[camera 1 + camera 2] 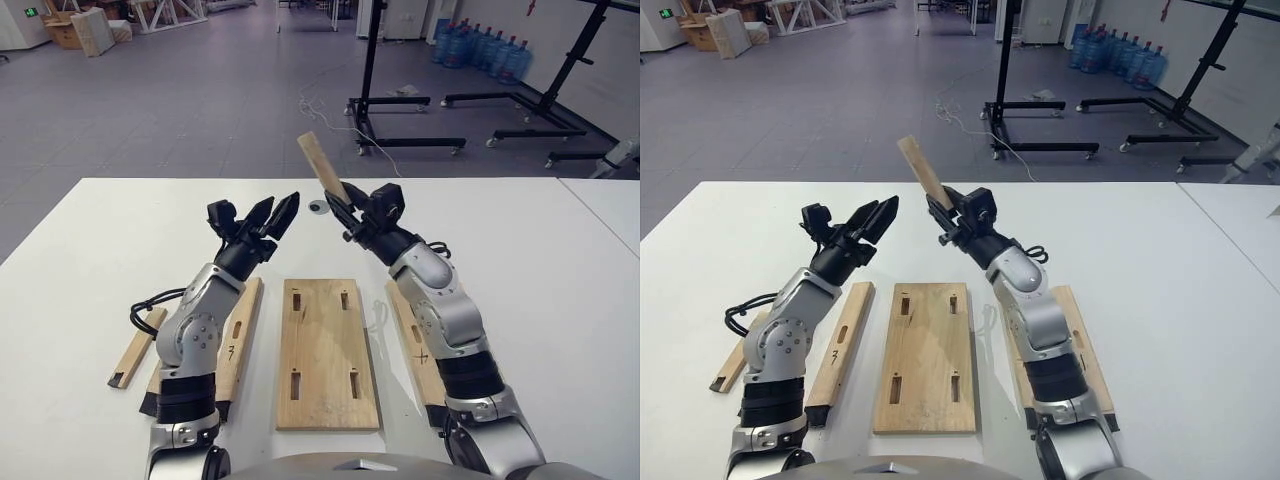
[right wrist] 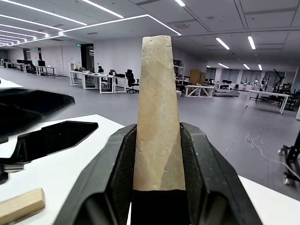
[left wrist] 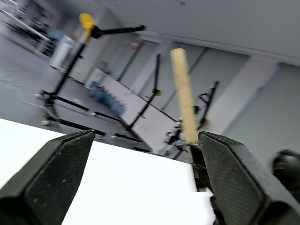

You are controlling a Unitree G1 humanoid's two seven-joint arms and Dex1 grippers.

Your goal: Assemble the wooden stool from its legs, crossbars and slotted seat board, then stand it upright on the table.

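The pale slotted seat board (image 1: pixel 327 352) lies flat on the white tabletop (image 1: pixel 540 260) with its four slots facing up. Beyond its far end, my right end effector (image 1: pixel 340 207) is clamped on a light wooden bar (image 1: pixel 320 163) that tilts up and away. My left end effector (image 1: pixel 281 207) hangs beside it, spread wide and empty. A slotted leg (image 1: pixel 240 335) lies just left of the board and a short stick (image 1: pixel 137 347) lies farther left. Another leg (image 1: pixel 1087 350) lies to the right, partly under my right arm.
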